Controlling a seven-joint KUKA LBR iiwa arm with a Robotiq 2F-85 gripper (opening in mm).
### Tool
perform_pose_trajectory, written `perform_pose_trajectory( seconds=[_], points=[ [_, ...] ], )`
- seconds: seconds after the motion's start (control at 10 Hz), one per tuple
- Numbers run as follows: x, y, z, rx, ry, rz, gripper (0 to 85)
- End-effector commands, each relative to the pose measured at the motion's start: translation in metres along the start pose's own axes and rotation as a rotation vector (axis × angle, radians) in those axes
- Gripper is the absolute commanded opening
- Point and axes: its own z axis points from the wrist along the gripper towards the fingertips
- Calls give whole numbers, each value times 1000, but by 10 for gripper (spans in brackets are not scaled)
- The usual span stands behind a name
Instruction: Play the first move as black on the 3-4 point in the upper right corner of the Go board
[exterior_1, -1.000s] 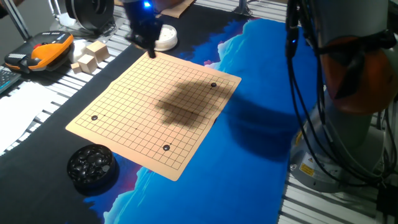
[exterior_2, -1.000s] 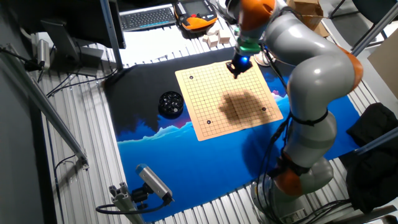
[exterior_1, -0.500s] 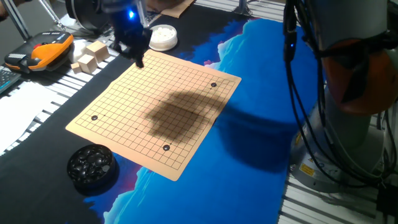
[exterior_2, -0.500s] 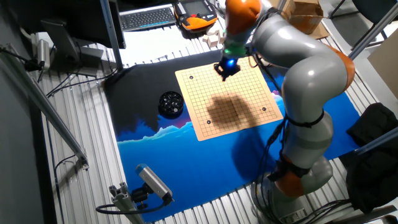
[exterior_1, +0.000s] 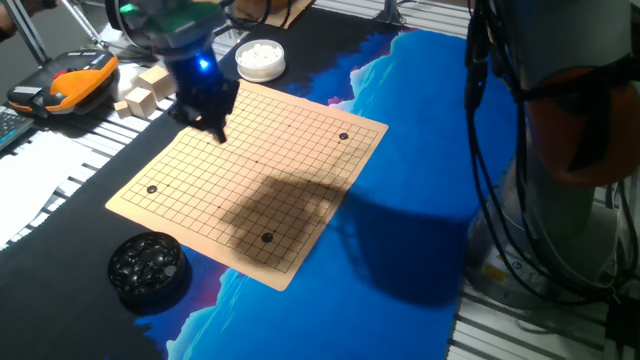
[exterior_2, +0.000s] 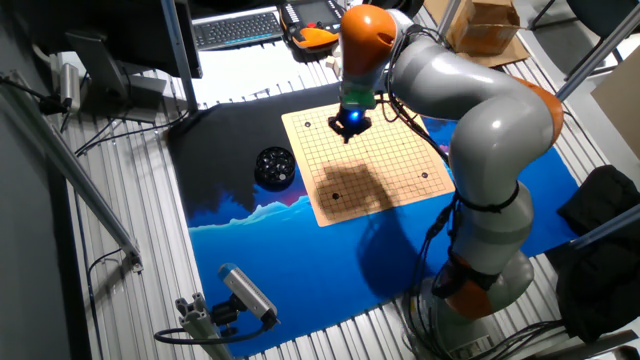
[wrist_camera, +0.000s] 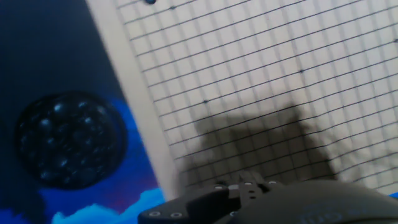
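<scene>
Nearest the camera in one fixed view, a round bowl of black stones (exterior_1: 148, 267) sits on the dark surface (exterior_1: 90, 235) just off the board's near-left edge. The board (exterior_1: 290, 170) lies flat with three black stones on it, one near each of three corners; its middle is bare grid. The gripper (exterior_1: 213, 128) hovers over the board's near-middle part. Its jaws are closed. Beyond the far edge stands a white bowl (exterior_1: 259, 60).
</scene>
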Motion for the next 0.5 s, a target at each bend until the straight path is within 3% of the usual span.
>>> perform_pose_trajectory(
  seconds=[0.0,0.1,0.2,0.4],
  points=[
    [11,37,2,26,-19,-33,0],
    [11,37,2,29,-31,-55,0],
    [11,37,2,-1,-32,-64,0],
    [11,37,2,-32,-17,-102,0]
  ],
)
